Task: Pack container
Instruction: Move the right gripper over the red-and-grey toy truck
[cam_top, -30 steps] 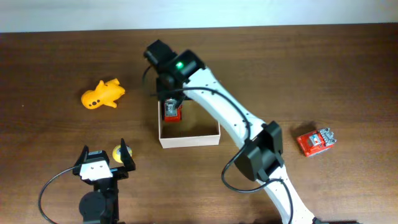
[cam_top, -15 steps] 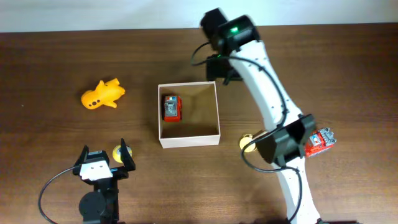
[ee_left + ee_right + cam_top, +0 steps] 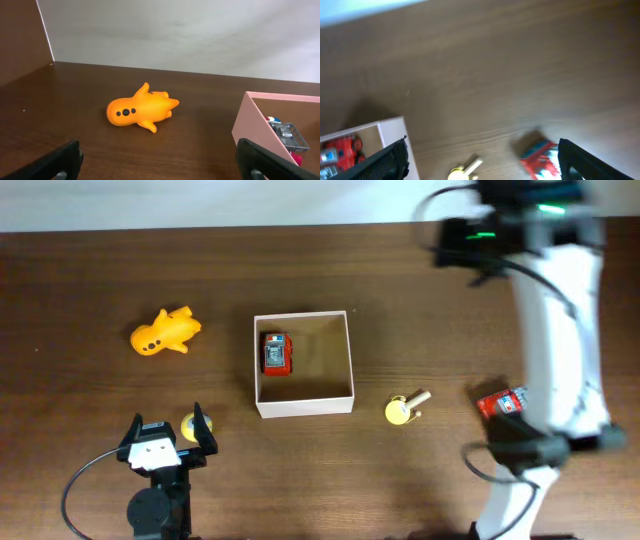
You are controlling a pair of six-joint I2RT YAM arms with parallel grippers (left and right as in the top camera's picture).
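**Container (image 3: 303,408) mid-counter, one red toy car (image 3: 276,353) inside**

Sits square and open-topped near the middle of the brown counter (image 3: 80,270), white walls around a brown cardboard floor. Holds the red toy car flat on that floor, close to the wall on the left arm's side; rest of the floor bare.

Outside the walls: an orange toy (image 3: 165,332) well off toward the left arm's side, a small yellow piece with a pale stick (image 3: 403,409) just beside the opposite wall, and farther out a second red toy (image 3: 500,402), partly hidden by the right arm.

Left gripper (image 3: 168,432) low at the near edge, fingers spread wide, gripping nothing. Small yellow round thing (image 3: 189,427) just inside one finger from overhead; touching or not, cannot tell. From the left wrist: orange toy (image 3: 140,108) ahead, container wall (image 3: 250,137) at right.

Right gripper (image 3: 470,240) blurred at the far edge, well apart from the container. From its wrist (image 3: 482,160): fingers wide, empty.
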